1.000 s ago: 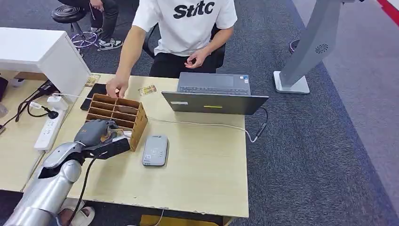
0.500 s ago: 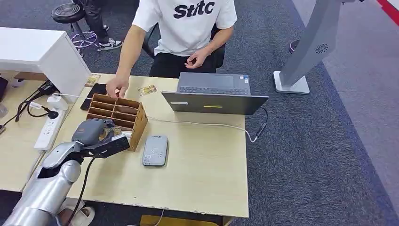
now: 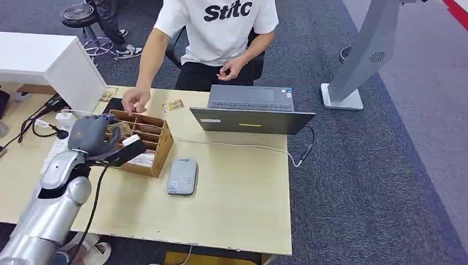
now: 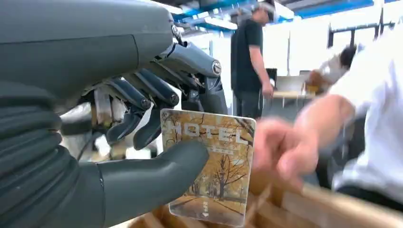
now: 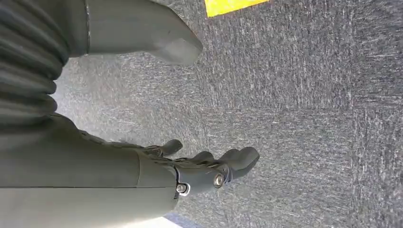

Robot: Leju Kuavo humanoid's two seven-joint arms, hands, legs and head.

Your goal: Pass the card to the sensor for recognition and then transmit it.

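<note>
My left hand (image 3: 91, 137) hovers over the near left part of the wooden slotted card box (image 3: 148, 144). It pinches a card (image 4: 209, 166) printed with autumn trees and the word HOTEL between thumb and fingers; the same card (image 3: 115, 128) peeks out beside the hand in the head view. The grey card sensor (image 3: 182, 175) lies flat on the table to the right of the box, apart from hand and card. A seated person's hand (image 3: 134, 101) hangs over the box's far left corner. My right hand (image 5: 199, 168) hangs over grey carpet, fingers apart, holding nothing.
An open laptop (image 3: 251, 110) stands at the table's far side, its cable trailing right. Another card (image 3: 173, 105) lies near the person. A white power strip (image 3: 55, 155) and a white cabinet (image 3: 49, 63) stand to the left. The table edge (image 3: 221, 243) is near.
My left hand has risen and moved back and left, from the box's near edge to above it, carrying the card. The person's hand shifted slightly.
</note>
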